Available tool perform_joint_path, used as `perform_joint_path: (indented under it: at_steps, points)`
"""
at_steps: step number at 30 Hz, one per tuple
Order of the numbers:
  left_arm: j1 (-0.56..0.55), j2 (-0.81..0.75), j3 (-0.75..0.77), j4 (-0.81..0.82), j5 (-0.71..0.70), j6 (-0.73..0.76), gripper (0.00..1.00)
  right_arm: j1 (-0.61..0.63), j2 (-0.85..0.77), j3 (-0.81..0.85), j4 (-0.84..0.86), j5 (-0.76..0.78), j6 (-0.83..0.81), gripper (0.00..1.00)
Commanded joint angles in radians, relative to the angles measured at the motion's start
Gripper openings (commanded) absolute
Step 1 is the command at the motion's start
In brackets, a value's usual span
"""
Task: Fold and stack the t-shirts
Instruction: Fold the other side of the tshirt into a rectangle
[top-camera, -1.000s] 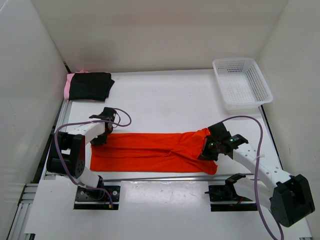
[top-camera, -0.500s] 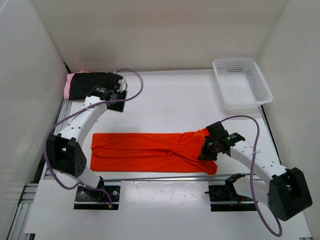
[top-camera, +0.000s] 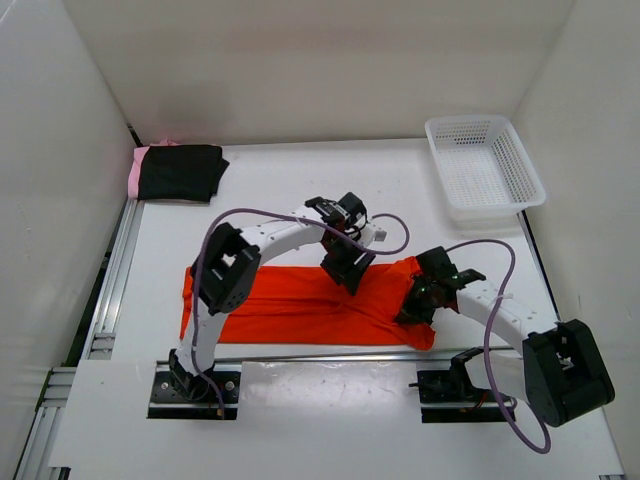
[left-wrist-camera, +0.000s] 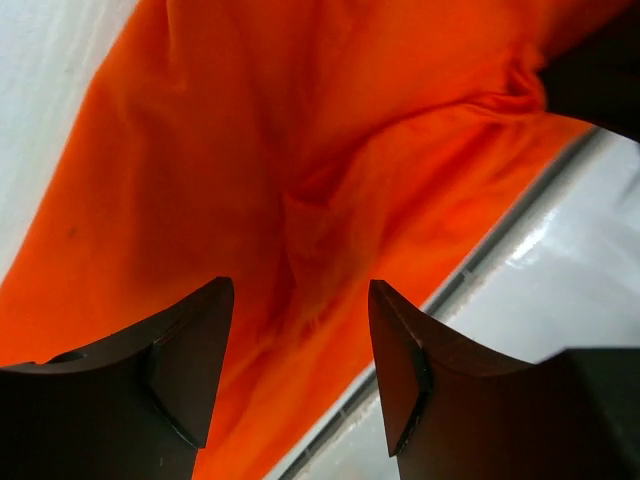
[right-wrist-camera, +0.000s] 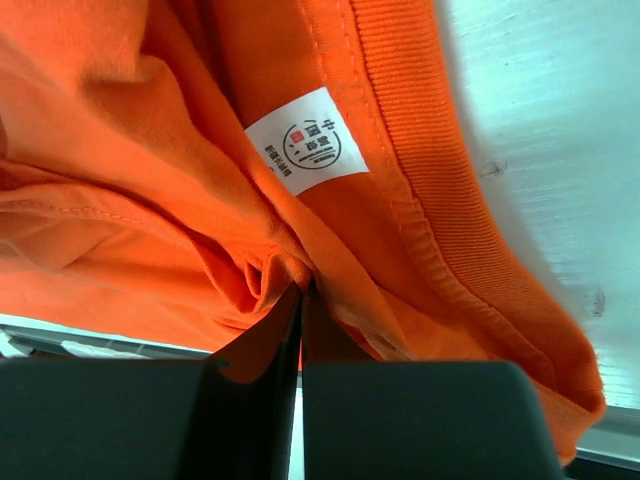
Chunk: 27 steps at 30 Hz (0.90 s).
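The orange-red t-shirt (top-camera: 290, 305) lies folded in a long strip across the near table. My left gripper (top-camera: 347, 268) hangs open just above its middle-right part; the shirt fills the left wrist view (left-wrist-camera: 300, 180) between the spread fingers. My right gripper (top-camera: 412, 305) is shut on a bunch of the orange-red shirt's cloth near the collar; the neck label (right-wrist-camera: 305, 140) shows just above the pinched fold (right-wrist-camera: 290, 275). The black t-shirt (top-camera: 180, 172) lies folded at the far left on the light pink t-shirt (top-camera: 134, 172), whose edge shows.
A white plastic mesh basket (top-camera: 484, 166) stands at the far right. A metal rail (top-camera: 330, 355) runs along the table's near edge. White walls close in the left, back and right sides.
My left arm swung from the shirt's left end, past the black stack at the far left, over to the shirt's middle right. My right gripper stayed shut on the shirt near the collar.
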Motion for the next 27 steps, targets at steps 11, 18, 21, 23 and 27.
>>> perform_joint_path:
  at_steps: [11, 18, 21, 23, 27]
  points:
    - [-0.038, 0.094, 0.136, 0.039, 0.055, 0.001, 0.63, -0.004, -0.025, -0.023, 0.034, -0.019, 0.036, 0.0]
    - [-0.057, 0.144, 0.145, 0.004, 0.021, 0.001, 0.58, -0.013, -0.035, -0.023, 0.034, -0.019, 0.027, 0.0]
    - [-0.057, 0.144, 0.145, 0.004, -0.004, 0.001, 0.58, -0.013, -0.035, -0.014, 0.025, -0.019, 0.017, 0.0]
    - [-0.057, 0.153, 0.156, 0.004, -0.017, 0.001, 0.58, -0.013, -0.035, -0.014, 0.025, -0.01, 0.017, 0.0]
    - [-0.057, 0.153, 0.169, 0.004, -0.027, 0.001, 0.54, -0.013, -0.044, -0.014, 0.016, -0.01, 0.017, 0.0]
